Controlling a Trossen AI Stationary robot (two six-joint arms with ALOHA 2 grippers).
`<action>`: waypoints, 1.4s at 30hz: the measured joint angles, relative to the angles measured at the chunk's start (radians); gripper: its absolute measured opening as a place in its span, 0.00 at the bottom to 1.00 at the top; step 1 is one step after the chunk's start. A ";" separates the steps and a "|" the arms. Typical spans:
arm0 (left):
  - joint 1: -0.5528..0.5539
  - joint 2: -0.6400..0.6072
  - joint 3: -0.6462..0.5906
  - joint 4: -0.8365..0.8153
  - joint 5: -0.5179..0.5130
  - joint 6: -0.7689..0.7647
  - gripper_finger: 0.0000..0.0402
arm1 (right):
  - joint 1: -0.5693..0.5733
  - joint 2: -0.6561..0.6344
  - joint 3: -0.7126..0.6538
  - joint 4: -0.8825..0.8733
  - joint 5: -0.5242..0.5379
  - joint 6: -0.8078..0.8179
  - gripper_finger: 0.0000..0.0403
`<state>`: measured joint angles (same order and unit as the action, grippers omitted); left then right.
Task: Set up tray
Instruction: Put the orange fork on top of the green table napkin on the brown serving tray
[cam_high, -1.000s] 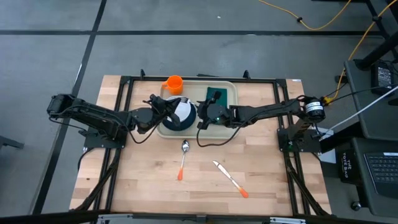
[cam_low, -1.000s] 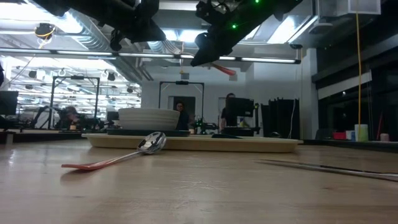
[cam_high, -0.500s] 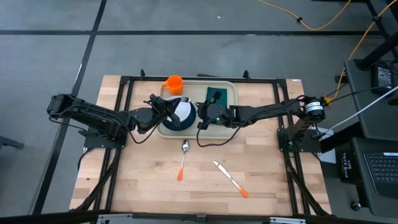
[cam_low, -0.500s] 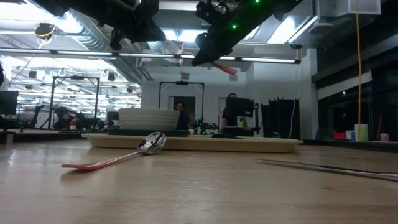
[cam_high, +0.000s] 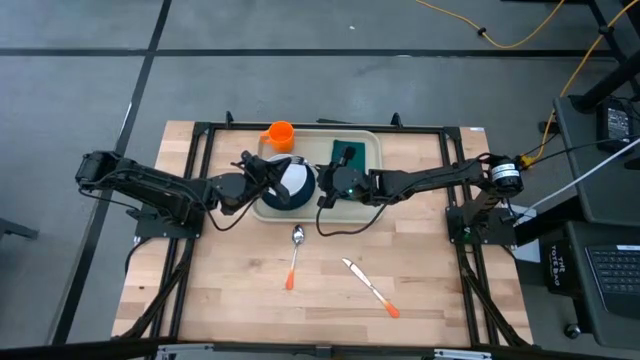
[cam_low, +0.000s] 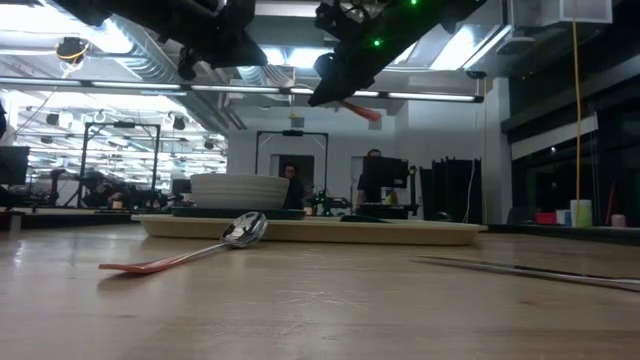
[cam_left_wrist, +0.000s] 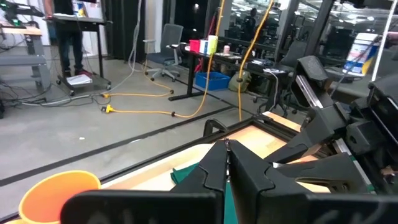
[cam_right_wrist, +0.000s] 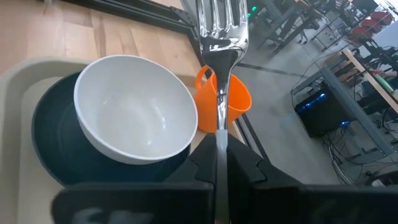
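Wooden table (cam_high: 240, 300) inside a black frame, grey floor around it, a workshop with desks and monitors beyond.

Right gripper (cam_high: 333, 180) held raised above the tray (cam_high: 372, 205), fingers pinched tight on a fork (cam_right_wrist: 219, 68); fork's metal tines stuck out ahead of the fingertips, its orange handle end seen jutting behind the gripper in the low view (cam_low: 366, 112). Directly below and ahead of the tines: a white bowl (cam_right_wrist: 134, 112) seated on a dark round plate (cam_right_wrist: 53, 146), both inside the tray. Just beyond the bowl, at the tray's far corner: an orange cup (cam_high: 279, 135). Beside the gripper, toward the right arm's base, a dark green napkin (cam_high: 345, 152) lay flat in the tray.

Left gripper (cam_high: 270, 166) hovered on the opposite side of the bowl, fingers pressed together on nothing, lifted clear of the tray and close to the cup.

Tray itself: cream, rimmed, lying flat at the far middle of the table, under both grippers.

Nearer the table's front edge, well apart from both grippers: a spoon (cam_high: 295, 255) with an orange handle, bowl end toward the tray, and a knife (cam_high: 368, 287) with an orange handle, laid at a slant to the spoon's right.
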<state>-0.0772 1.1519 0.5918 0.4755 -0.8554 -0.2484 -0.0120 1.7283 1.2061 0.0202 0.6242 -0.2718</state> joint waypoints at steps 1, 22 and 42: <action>0.001 0.000 0.000 0.000 0.012 0.001 0.01 | 0.000 0.000 0.000 -0.002 0.002 0.000 0.03; -0.001 -0.013 0.000 -0.007 0.100 0.027 0.20 | 0.000 -0.026 -0.001 -0.054 -0.048 0.000 0.01; -0.028 -0.053 0.000 -0.016 0.144 0.143 0.24 | -0.009 -0.045 0.001 -0.076 -0.149 0.051 0.01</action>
<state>-0.1047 1.0984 0.5915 0.4594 -0.7109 -0.1053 -0.0212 1.6833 1.2068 -0.0554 0.4754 -0.2209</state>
